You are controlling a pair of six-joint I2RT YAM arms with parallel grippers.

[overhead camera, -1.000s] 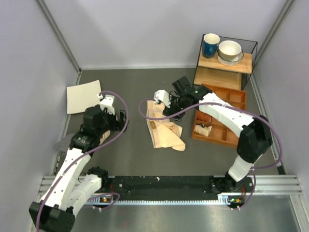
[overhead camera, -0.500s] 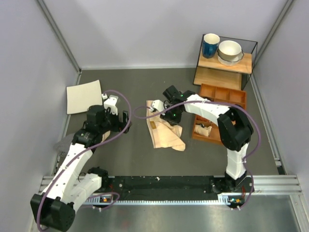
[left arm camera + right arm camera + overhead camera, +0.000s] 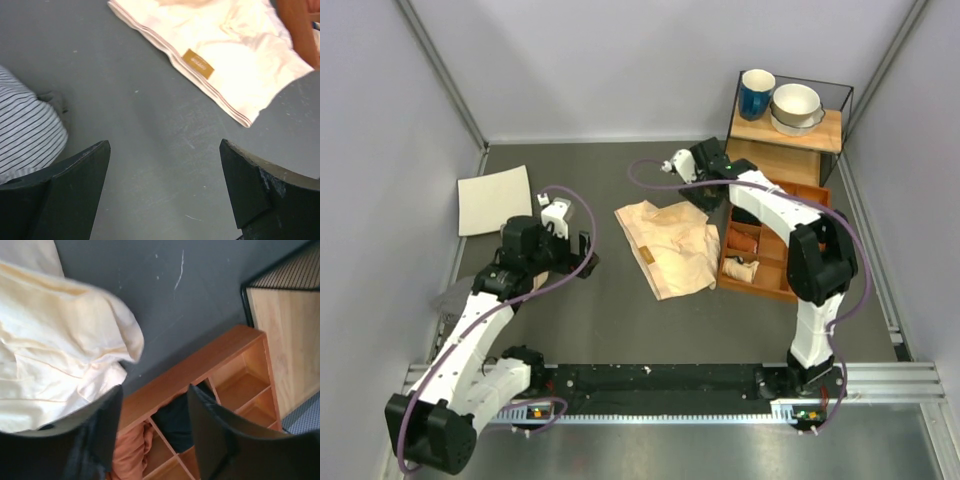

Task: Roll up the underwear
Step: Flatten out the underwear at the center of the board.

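Underwear [image 3: 672, 250] now spread flatter; right end effector [image 3: 155, 390] is half open and left end effector [image 3: 164, 145] gapes wide, both empty.

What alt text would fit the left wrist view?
The peach underwear lies spread on the grey table at top, a tan label near its hem. The left end effector is open below it, empty; a striped cloth sits at left.

open table [image 3: 610, 310] left of underwear [image 3: 672, 248], wooden tray [image 3: 760, 292] crowding its right edge
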